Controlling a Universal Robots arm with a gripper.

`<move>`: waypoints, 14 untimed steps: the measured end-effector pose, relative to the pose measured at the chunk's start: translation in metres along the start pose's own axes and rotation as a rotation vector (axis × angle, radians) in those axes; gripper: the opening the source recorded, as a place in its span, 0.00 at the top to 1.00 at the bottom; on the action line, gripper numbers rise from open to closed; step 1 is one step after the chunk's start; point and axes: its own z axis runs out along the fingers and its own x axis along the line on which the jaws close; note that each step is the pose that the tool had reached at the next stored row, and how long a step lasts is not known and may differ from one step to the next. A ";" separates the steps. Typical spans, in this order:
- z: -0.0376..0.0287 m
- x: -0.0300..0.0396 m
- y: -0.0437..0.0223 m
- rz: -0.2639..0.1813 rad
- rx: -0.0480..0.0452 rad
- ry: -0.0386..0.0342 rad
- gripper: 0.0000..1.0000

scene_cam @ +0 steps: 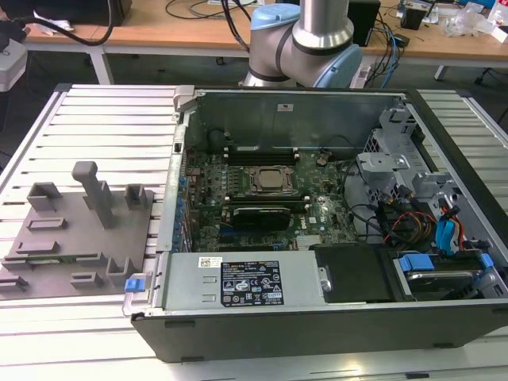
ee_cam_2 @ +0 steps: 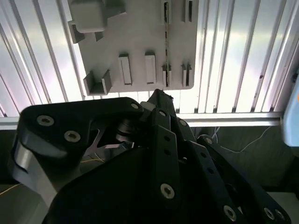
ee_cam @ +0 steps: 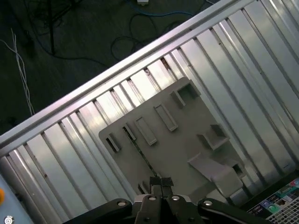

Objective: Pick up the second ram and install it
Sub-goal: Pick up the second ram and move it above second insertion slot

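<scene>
A ribbed aluminium table [scene_cam: 95, 119] carries an open black metal computer case [scene_cam: 317, 325] with a green circuit board [scene_cam: 208, 194] inside. At 12 o'clock in the exterior view, the arm's silver and pale blue column [scene_cam: 305, 40] is cut off by the edge. At about 8 o'clock from the case, on the exterior view's left, lies a matte grey plate [scene_cam: 75, 238] with blocky posts and slotted holders. In both wrist views the ram stick [ee_cam_2: 167, 42] [ee_cam: 139, 149] stands on edge in the plate's holders, a thin dark line whose chips cannot be made out. The black bolted gripper [ee_cam: 161, 183] [ee_cam_2: 159, 95] hangs above the plate, apart from the stick, jaws clenched together on nothing.
</scene>
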 end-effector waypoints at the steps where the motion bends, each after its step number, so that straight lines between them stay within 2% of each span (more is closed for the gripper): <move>1: 0.0000 0.0000 0.0000 -0.009 -0.0001 0.0004 0.89; 6: 0.0000 0.0000 0.0000 -0.070 -0.0010 0.0031 0.89; 14: 0.0000 0.0000 0.0000 -0.244 -0.0035 0.0109 0.89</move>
